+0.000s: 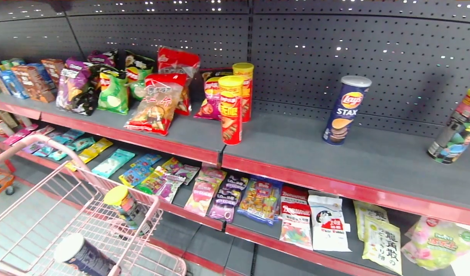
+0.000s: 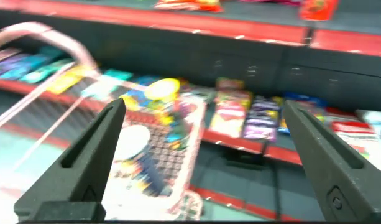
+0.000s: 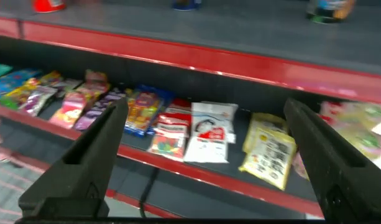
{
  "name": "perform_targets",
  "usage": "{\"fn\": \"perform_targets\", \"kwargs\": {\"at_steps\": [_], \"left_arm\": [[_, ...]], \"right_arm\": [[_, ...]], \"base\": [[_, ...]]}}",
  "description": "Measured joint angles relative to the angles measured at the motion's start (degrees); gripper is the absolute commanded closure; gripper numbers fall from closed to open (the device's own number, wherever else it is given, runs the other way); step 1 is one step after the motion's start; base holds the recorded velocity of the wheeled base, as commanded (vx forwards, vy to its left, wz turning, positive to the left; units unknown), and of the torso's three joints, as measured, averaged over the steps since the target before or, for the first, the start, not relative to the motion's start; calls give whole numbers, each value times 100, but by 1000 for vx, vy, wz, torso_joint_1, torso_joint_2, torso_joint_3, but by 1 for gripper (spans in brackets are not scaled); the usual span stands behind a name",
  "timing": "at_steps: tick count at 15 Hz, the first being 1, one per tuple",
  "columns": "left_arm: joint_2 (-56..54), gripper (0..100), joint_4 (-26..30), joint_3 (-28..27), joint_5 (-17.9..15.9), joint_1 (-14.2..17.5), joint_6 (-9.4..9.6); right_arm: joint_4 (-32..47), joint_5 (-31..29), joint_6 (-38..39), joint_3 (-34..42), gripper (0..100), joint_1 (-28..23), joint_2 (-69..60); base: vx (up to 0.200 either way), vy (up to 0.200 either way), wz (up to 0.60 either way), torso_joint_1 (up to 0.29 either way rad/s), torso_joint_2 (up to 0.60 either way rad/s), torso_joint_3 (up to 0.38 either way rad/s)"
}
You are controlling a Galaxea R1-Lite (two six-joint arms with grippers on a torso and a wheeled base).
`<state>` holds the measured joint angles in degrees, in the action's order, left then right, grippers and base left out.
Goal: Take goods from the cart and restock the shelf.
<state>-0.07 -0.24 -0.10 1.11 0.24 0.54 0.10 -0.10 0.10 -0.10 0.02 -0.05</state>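
A pink wire cart [image 1: 89, 177] stands low at the left of the head view. It holds a multicoloured can with a yellow lid [image 1: 127, 207] and a dark blue can with a white lid [image 1: 83, 255]. On the upper shelf [image 1: 296, 145] stand two red cans [image 1: 231, 109], a blue can [image 1: 344, 111] and a multicoloured can [image 1: 455, 128]. My left gripper [image 2: 202, 162] is open and points forward, not over the cans in the cart. My right gripper [image 3: 206, 162] is open and faces the lower shelf [image 3: 178, 53], nothing between its fingers.
Chip bags [image 1: 158, 103] and boxes [image 1: 31, 80] crowd the left of the upper shelf. There is bare board between the red cans and the blue can. Flat snack packets [image 1: 258, 199] [image 3: 209, 134] line the lower shelf. A perforated back panel [image 1: 334, 46] closes the shelf behind.
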Motion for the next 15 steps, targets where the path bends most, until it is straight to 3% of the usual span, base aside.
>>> {"fn": "perform_targets", "kwargs": {"at_steps": [5,15], "left_arm": [[0,0,-2,0,0,0,0],[0,0,0,0,-2,0,-2]], "right_arm": [[1,0,9,0,0,-2,0],[0,0,15,5,0,-2,0]], "base": [[0,0,0,-9,21,17],[0,0,0,-139,355,205]]}}
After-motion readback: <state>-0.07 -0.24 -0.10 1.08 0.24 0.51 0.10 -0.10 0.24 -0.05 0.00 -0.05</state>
